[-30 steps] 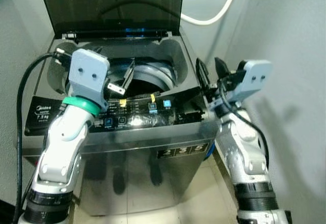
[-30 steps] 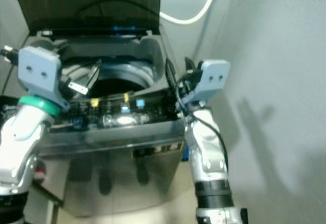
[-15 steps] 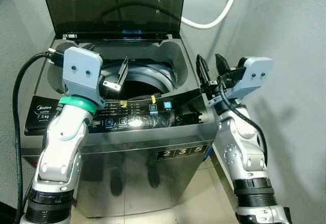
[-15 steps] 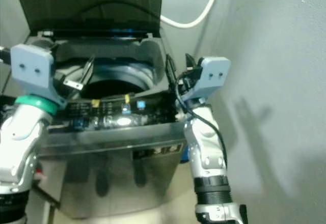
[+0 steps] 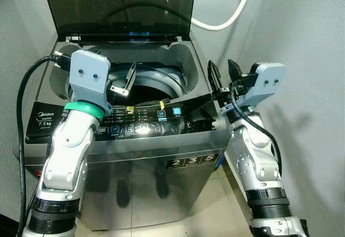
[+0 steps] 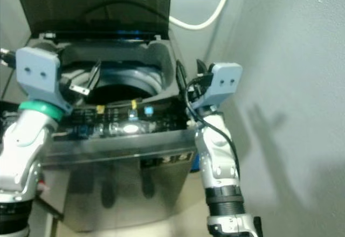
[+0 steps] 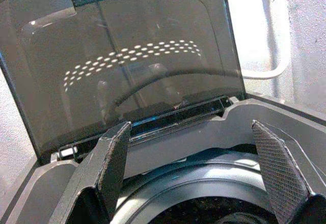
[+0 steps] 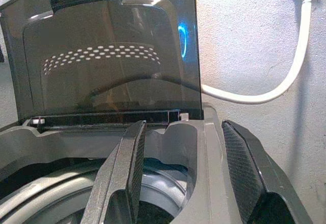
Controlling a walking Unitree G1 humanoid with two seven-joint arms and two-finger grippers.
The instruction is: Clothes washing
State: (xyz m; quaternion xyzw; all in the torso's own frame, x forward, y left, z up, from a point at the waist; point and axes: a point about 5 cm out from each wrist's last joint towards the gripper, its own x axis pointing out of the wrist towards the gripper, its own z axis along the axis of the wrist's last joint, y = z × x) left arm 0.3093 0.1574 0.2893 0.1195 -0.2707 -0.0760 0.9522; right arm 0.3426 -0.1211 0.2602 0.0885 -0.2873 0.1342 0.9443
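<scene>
Top-load washing machine (image 5: 161,140), lid (image 5: 118,5) up, drum (image 5: 153,86) dark. Left gripper (image 5: 123,83) over drum, right gripper (image 5: 222,75) at right rim; both spread wide, empty. Likely next: close lid, press control panel (image 5: 151,121) squarely.

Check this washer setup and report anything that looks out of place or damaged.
Nothing stands out. The washer stands with its lid raised upright, the drum open, and the white hose hanging along the wall. No spill or damage shows.

Glossy smoked-plastic lid (image 5: 118,5); shiny grey metal washer front (image 5: 156,167); smooth white rubbery hose (image 5: 226,19); rough matt plastered wall (image 5: 302,43).
</scene>
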